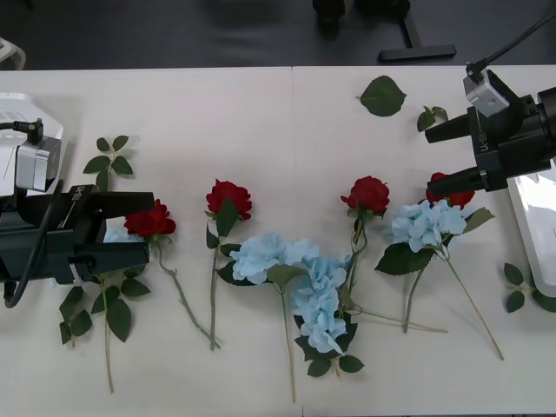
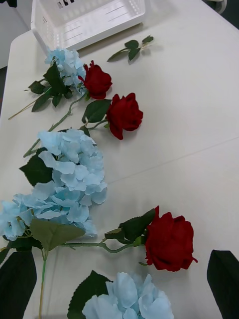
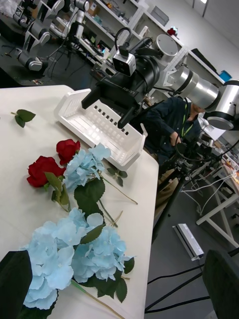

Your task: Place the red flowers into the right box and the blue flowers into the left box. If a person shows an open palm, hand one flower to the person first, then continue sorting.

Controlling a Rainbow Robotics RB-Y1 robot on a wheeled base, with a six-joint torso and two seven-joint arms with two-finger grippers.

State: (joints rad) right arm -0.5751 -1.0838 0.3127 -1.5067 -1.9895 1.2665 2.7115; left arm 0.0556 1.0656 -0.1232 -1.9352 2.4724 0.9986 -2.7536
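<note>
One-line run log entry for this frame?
stage: sorting not started | left gripper: open, high above far-left red rose | right gripper: open, above far-right red rose | right box: no flowers

Bright even overhead light, soft faint shadows under flowers, sharp focus, mild table glare

Robotics laboratory: storage shelves [image 3: 107, 27] along the far wall; further robot arms [image 3: 35, 35] parked beside them; a tripod [image 3: 172, 199] and cables [image 3: 219, 169] on the grey floor [image 3: 169, 269].
</note>
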